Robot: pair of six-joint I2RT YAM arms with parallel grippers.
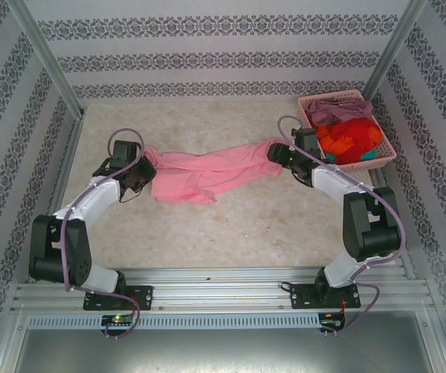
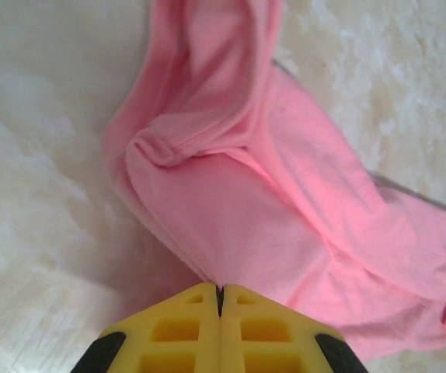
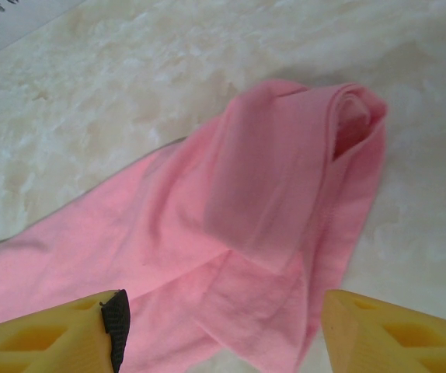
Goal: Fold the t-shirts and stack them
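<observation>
Pink t-shirt [image 1: 207,172] strung out on surface [image 1: 246,233] between both jaws.
Left jaws fully closed, tips at shirt's edge, can't tell if cloth is pinched. Right jaws wide apart, gripping nothing, shirt's bunched end ahead between them. Other t-shirts [image 1: 351,138] in basket [image 1: 388,140] just beside right jaws.

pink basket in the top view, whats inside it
The pink basket holds a dusty mauve shirt at the back, an orange-red shirt in the middle and teal cloth peeking out at the front. Whatever lies beneath them is covered.
</observation>
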